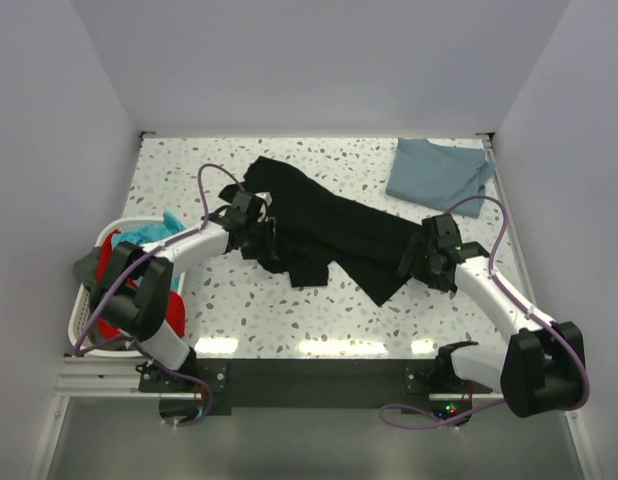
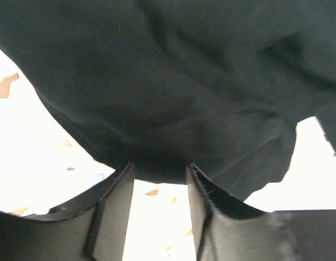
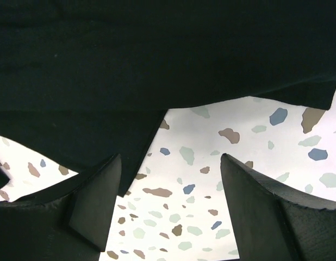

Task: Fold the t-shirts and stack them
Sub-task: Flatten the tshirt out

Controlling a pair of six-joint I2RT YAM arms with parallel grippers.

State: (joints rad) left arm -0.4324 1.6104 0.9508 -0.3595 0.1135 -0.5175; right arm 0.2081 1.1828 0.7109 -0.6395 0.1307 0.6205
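The black t-shirt (image 1: 334, 225) lies rumpled and stretched slantwise across the middle of the table. My left gripper (image 1: 257, 232) is at its left edge. In the left wrist view that gripper (image 2: 160, 165) is open: bare table shows between the fingers and the black cloth (image 2: 173, 81) hangs just past the tips. My right gripper (image 1: 421, 258) is at the shirt's lower right end. In the right wrist view it (image 3: 170, 157) is wide open over speckled table, a black hem (image 3: 130, 136) passing by the left finger. The slate-blue t-shirt (image 1: 439, 173) lies folded at the back right.
A white laundry basket (image 1: 81, 318) with red and teal clothes stands on the table at its left edge beside the left arm. White walls close in the table at the back and sides. Speckled tabletop (image 1: 289, 310) shows in front of the black shirt.
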